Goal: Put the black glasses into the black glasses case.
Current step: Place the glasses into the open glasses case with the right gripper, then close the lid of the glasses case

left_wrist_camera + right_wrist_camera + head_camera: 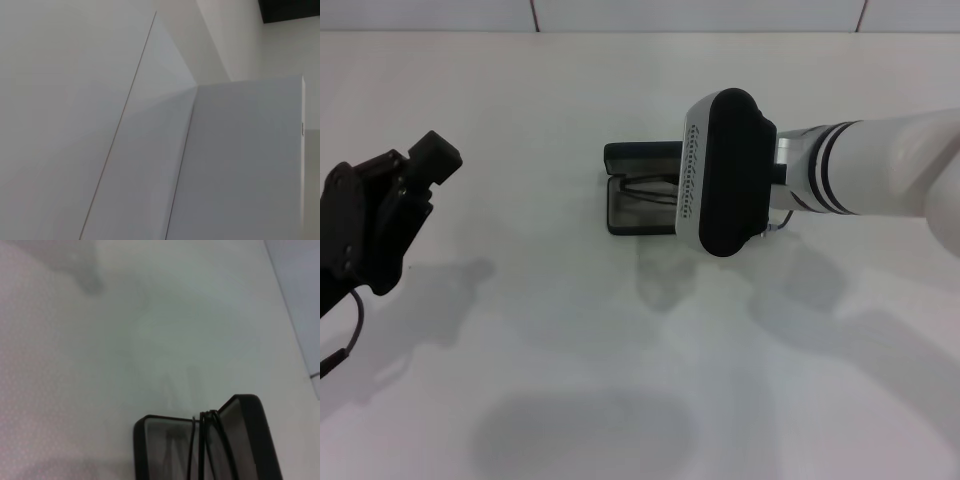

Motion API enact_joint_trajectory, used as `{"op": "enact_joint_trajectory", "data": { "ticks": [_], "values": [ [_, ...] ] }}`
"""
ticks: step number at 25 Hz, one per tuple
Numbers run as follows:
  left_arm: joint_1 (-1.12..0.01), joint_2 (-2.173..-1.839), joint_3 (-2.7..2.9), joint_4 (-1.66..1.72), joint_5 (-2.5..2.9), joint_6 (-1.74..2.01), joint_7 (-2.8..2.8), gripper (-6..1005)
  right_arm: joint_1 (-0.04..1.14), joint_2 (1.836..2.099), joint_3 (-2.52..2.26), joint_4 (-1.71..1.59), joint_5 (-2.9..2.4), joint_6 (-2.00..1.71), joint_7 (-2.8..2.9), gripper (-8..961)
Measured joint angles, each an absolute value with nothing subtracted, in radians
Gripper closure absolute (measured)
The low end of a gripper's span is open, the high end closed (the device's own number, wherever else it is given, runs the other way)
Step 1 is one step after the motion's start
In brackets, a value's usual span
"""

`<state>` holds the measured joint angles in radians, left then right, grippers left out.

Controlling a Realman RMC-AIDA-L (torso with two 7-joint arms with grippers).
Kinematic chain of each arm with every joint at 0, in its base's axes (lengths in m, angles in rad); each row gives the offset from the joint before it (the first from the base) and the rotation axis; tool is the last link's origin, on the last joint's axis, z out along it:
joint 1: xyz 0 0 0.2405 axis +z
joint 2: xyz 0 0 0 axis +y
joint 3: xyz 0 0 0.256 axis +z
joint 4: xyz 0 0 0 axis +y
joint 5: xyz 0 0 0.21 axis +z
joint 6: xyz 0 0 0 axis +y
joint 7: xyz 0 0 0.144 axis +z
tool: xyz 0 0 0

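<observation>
Right arm's black wrist housing was nearest the head camera, a large oblong body on the white forearm reaching in from the right. It hung over the right end of the black glasses case and covered that part of it. The right gripper itself was hidden beneath the housing in the head view and did not show in its own wrist view; whether it was released or clenched could not be told.

Case lay open on the white table, near the middle and towards the far side. Its lid was laid back on the far side and its tray faced up. The black glasses were inside the tray, thin dark lines running lengthwise against the grey lining.

Right wrist view: the case was open, with the glasses folded inside, slim temple arms bunched close together near the hinge line. The right gripper was holding them.

Left gripper was off at the left edge of the table, raised, well apart from the case. It was closed. Left wrist view showed only pale flat surfaces.
</observation>
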<state>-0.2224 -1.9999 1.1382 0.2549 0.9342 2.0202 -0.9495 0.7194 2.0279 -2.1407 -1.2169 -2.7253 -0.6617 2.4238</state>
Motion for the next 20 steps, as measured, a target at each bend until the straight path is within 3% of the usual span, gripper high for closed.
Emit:
{"op": "enact_joint_trajectory", "data": {
  "ticks": [20],
  "values": [
    [-0.224, -2.001, 1.139, 0.253, 0.936, 2.019, -0.948, 968, 0.709, 2.028, -2.131, -1.209, -2.729, -0.646, 2.424, 862]
  ]
}}
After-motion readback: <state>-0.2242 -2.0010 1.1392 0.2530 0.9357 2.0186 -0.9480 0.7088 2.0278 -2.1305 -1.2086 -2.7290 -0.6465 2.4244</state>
